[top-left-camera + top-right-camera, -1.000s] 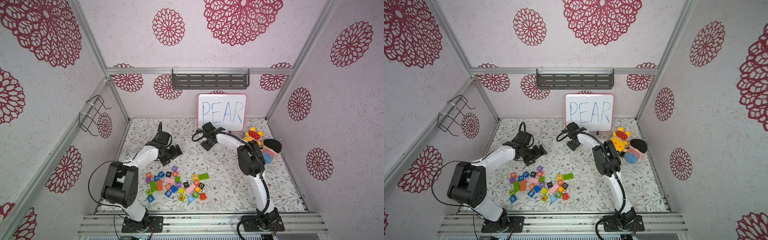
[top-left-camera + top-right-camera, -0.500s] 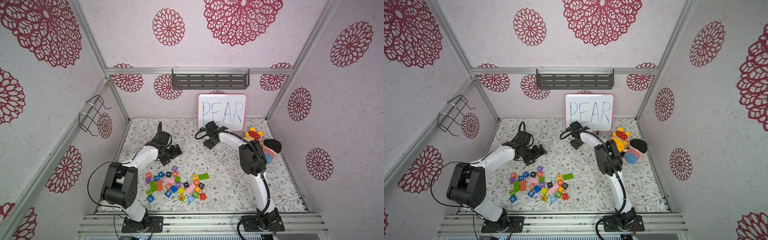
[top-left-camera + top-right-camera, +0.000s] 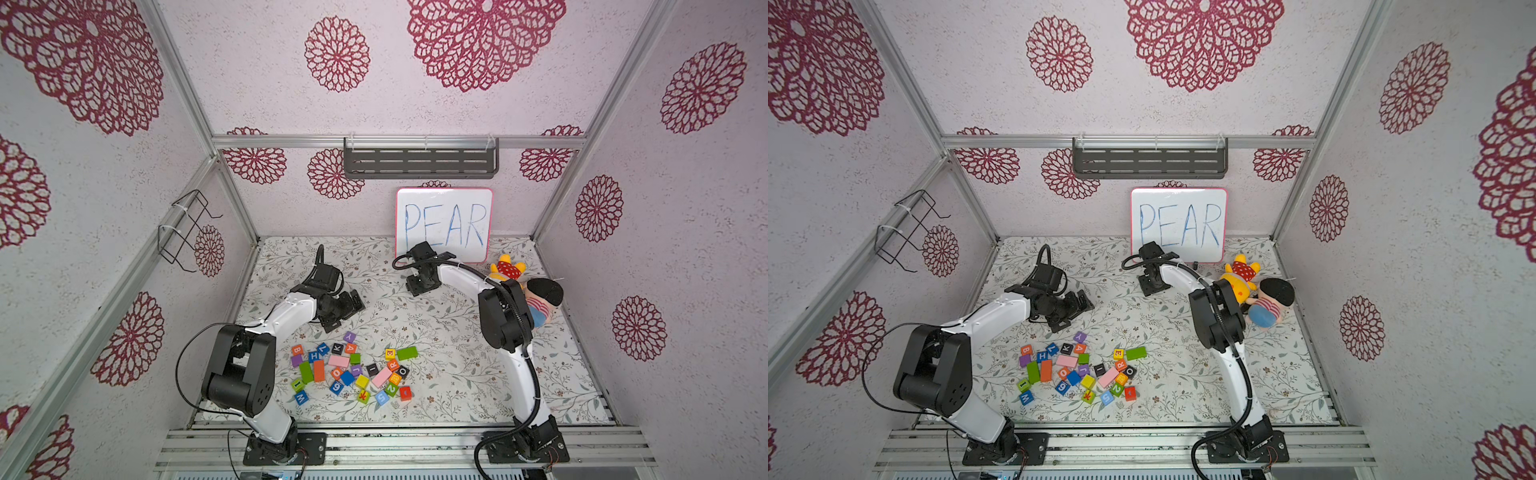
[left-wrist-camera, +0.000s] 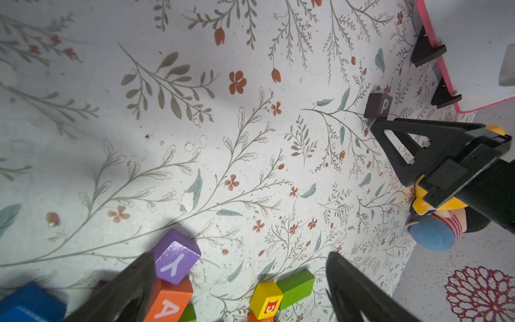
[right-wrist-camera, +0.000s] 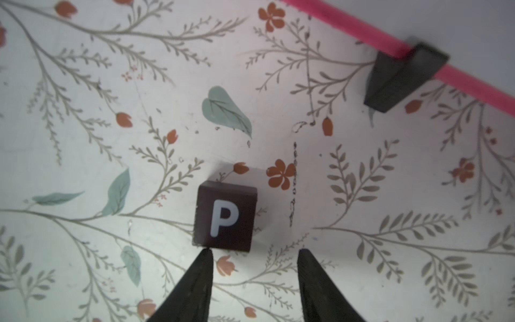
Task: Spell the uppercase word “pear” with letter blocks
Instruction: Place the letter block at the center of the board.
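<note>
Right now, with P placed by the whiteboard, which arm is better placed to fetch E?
Probably left. The left hand hangs open by the pile, the yellow E block just ahead; the right hand is away beside the P block.

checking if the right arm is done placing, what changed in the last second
The right gripper slid slightly to the robot's right along the whiteboard; its jaws stand apart, empty, with the P block lying free just past the tips. No grab or release shows. The left gripper, open, and the pile of blocks stayed put.
</note>
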Robot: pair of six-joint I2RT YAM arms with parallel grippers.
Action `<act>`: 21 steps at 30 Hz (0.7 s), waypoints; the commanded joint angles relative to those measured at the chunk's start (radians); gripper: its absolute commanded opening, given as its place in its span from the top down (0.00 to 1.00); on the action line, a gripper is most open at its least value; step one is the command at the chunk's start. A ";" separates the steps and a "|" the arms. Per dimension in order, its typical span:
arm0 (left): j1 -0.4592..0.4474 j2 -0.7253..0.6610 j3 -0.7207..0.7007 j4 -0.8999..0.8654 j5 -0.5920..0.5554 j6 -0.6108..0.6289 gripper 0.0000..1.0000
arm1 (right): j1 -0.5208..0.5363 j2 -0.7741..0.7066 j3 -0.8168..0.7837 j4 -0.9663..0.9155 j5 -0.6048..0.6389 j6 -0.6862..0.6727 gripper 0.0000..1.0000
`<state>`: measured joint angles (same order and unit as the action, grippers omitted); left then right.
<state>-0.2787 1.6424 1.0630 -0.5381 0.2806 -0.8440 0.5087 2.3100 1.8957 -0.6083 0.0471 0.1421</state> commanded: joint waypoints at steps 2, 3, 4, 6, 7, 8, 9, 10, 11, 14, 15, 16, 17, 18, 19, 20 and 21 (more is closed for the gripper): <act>-0.004 -0.020 -0.004 0.027 0.012 -0.006 0.02 | 0.010 -0.082 0.007 0.036 -0.029 0.240 0.48; -0.004 -0.023 -0.003 0.025 0.011 -0.004 0.02 | 0.013 -0.073 0.015 0.032 -0.029 0.242 0.48; -0.004 -0.025 -0.005 0.023 0.010 -0.002 0.02 | 0.016 -0.066 0.026 0.023 -0.026 0.241 0.47; -0.003 -0.031 -0.007 0.021 0.008 0.000 0.02 | 0.024 -0.057 0.041 0.012 -0.020 0.241 0.44; -0.004 -0.034 -0.010 0.021 0.008 0.000 0.02 | 0.027 -0.055 0.042 0.012 -0.012 0.244 0.42; -0.003 -0.036 -0.013 0.023 0.007 0.000 0.02 | 0.028 -0.052 0.042 0.014 -0.004 0.249 0.41; -0.003 -0.038 -0.016 0.024 0.006 0.000 0.02 | 0.030 -0.049 0.043 0.016 0.004 0.254 0.41; -0.004 -0.038 -0.018 0.025 0.006 0.000 0.02 | 0.031 -0.046 0.046 0.018 0.016 0.258 0.41; -0.004 -0.038 -0.020 0.027 0.009 0.000 0.02 | 0.034 -0.038 0.053 0.019 0.025 0.262 0.41; -0.004 -0.041 -0.026 0.030 0.009 0.000 0.02 | 0.039 -0.012 0.088 0.003 0.060 0.271 0.46; -0.004 -0.044 -0.027 0.031 0.010 0.000 0.02 | 0.039 -0.002 0.101 -0.005 0.071 0.271 0.48; -0.004 -0.046 -0.029 0.032 0.009 0.000 0.02 | 0.039 0.006 0.114 -0.013 0.081 0.272 0.49; -0.003 -0.051 -0.032 0.032 0.008 0.000 0.02 | 0.039 0.016 0.127 -0.021 0.091 0.272 0.50; -0.002 -0.055 -0.034 0.032 0.007 0.000 0.02 | 0.039 0.026 0.141 -0.030 0.101 0.272 0.51; -0.002 -0.057 -0.036 0.032 0.007 0.000 0.02 | 0.039 0.033 0.152 -0.036 0.105 0.272 0.51; -0.002 -0.060 -0.040 0.033 0.005 0.000 0.02 | 0.039 0.043 0.164 -0.043 0.107 0.272 0.51; -0.001 -0.063 -0.042 0.035 0.005 0.000 0.02 | 0.039 0.052 0.177 -0.051 0.110 0.272 0.52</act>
<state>-0.2787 1.6146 1.0306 -0.5301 0.2810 -0.8444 0.5503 2.3344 2.0289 -0.6071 0.1085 0.3950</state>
